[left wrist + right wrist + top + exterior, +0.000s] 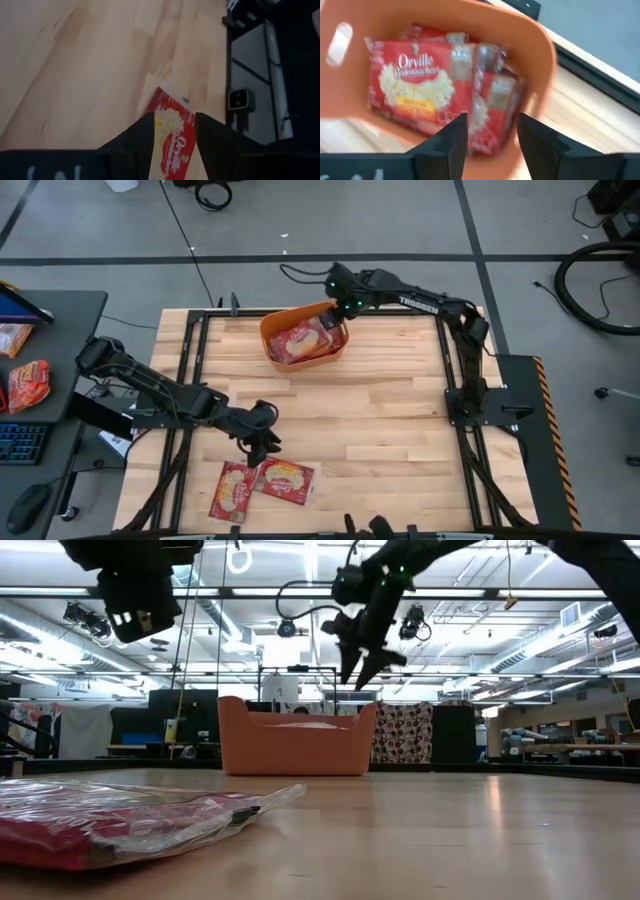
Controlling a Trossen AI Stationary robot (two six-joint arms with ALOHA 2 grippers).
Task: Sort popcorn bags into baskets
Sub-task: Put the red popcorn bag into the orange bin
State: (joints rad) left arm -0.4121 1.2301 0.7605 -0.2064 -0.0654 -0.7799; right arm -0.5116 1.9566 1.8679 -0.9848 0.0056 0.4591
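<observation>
Two flat red plastic-wrapped popcorn bags (262, 485) lie near the wooden tabletop's (380, 420) front edge; more sit in the orange plastic basket (303, 338). The left pincer (262, 442) hovers released above them. Bags look light, limp, slippery; pinching a crimped edge seems safest. The right pincer (340, 315) hangs released, empty, over the basket.

A: What does each view take in?

B: The high view looks straight down on the whole table (380, 410). The low view sits at table-top height, level, facing the room, with a popcorn bag (120, 820) close before it.

A: And the wrist views?

B: The left wrist looks down closely on the wood; the right wrist looks closely into the orange basket (540, 45), shared with the high and low views.
</observation>
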